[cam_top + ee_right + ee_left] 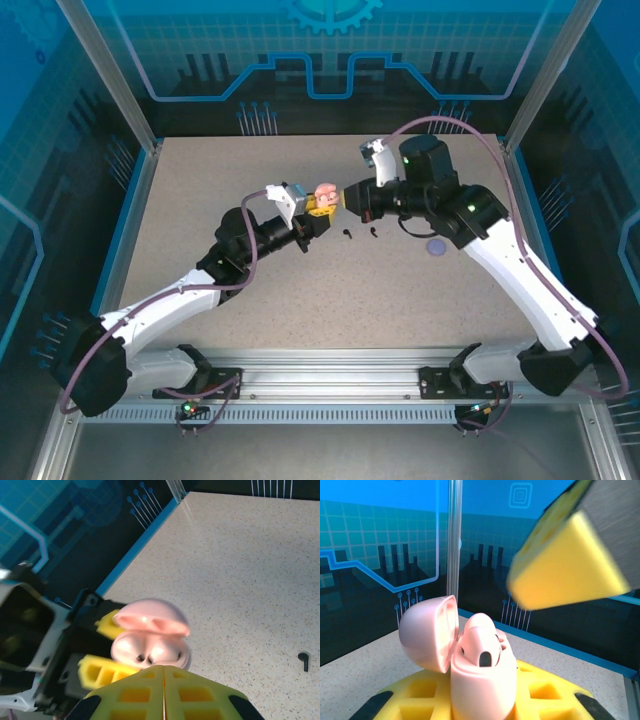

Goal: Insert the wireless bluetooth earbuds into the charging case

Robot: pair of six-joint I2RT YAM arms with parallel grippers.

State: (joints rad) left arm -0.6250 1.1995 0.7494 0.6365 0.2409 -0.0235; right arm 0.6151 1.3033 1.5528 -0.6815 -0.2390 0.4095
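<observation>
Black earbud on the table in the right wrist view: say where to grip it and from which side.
Probably pinch across the slim stem of the small black stemmed earbud, coming straight down from above: it lies flat on the speckled tabletop.

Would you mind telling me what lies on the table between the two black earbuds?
Nothing. In the top view, only bare speckled table separates the left black earbud from the right black earbud.

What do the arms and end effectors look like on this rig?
The left arm and right arm match: white link shells, black joint housings, green indicator lights, a mauve cable looping alongside each. The left end effector and right end effector have yellow fingers moulded with square recesses.
</observation>
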